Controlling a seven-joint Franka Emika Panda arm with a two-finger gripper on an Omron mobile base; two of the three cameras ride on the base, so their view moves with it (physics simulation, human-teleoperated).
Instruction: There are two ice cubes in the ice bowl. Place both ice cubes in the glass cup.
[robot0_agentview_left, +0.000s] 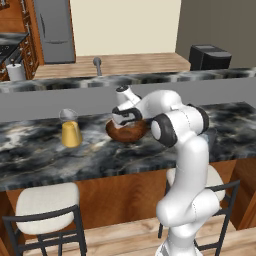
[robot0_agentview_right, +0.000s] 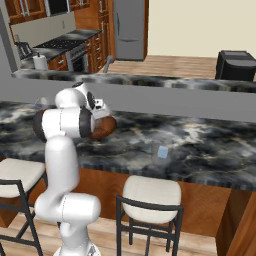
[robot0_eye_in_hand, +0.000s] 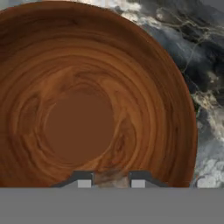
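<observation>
The ice bowl (robot0_eye_in_hand: 131, 87), a round reddish-brown wooden vessel, sits on the dark marbled desk (robot0_agentview_left: 45, 155) near its middle in the left base view (robot0_agentview_left: 127, 131). In the hand view its inner floor and walls appear bare; no ice cube can be made out on the visible wood. A small pale patch lies between the two finger tips at the bottom of that view, too indistinct to identify as a cube.

The end effector (robot0_eye_in_hand: 111, 180) is inside the bowl, fingers (robot0_eye_in_hand: 84, 179) drawn close together with a narrow gap between them. It is clenched; whether it grips anything cannot be told. In the left base view the hand (robot0_agentview_left: 125, 116) hangs over the bowl's far side.

The glass cup (robot0_agentview_left: 70, 129), clear above and yellow-orange below, stands upright on the desk, well apart from the bowl to its left in the left base view.

A small pale blue translucent cube (robot0_agentview_right: 162, 152) rests on the desk top, well to the right of the bowl (robot0_agentview_right: 102, 127) in the right base view.

Two cushioned stools (robot0_agentview_left: 47, 200) stand under the desk's near edge.
</observation>
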